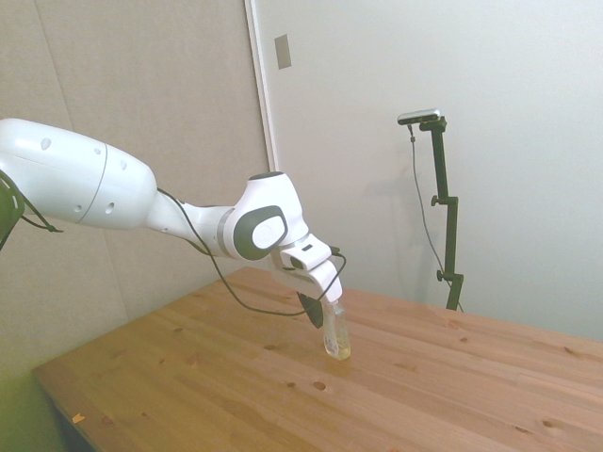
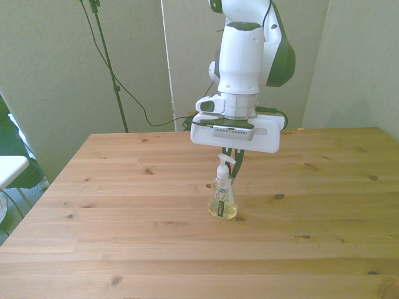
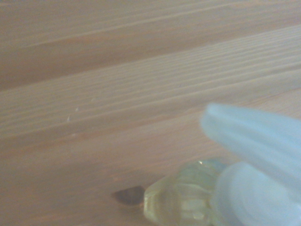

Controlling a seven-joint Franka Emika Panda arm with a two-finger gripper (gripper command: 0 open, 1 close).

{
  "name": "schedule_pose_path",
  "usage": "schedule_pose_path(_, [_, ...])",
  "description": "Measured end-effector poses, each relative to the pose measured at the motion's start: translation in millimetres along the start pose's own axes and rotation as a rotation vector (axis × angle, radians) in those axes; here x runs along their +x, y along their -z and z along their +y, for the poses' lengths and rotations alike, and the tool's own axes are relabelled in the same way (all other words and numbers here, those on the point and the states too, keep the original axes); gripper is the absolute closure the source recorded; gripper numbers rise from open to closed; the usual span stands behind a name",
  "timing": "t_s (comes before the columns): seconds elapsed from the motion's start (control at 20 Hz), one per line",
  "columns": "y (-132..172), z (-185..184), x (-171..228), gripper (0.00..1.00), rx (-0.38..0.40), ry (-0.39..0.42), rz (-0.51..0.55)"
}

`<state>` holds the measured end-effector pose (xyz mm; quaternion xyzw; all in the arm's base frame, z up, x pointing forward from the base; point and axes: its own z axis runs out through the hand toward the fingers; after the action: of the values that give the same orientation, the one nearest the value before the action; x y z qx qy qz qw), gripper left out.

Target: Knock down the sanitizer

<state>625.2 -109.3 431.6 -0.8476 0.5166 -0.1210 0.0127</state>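
The end effector (image 2: 231, 163) hangs low over the counter (image 2: 124, 205), its 2 dark fingers (image 2: 239, 161) mostly hidden behind the sanitizer (image 2: 222, 194) in the front view and bunched into 1 dark shape in the side view, so I cannot tell how far apart they stand or whether they grip anything. The sanitizer stands right at the fingertips, directly below the end effector's white body, its base on the counter. In the side view its top leans toward the end effector (image 1: 315, 315), pump against the white housing. It is a slim clear bottle (image 1: 336, 337) with yellowish liquid, a white pump and a dark label. The wrist view shows the sanitizer (image 3: 183, 197) blurred, cut off at the edge.
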Motion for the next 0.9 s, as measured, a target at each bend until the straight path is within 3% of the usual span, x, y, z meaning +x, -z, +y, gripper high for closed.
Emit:
schedule_pose_path(0.5, [-32,-34,51,1.0,0.025,-0.072,0.023])
schedule_pose_path(0.9, [-39,-52,71,1.0,0.065,-0.103,0.028])
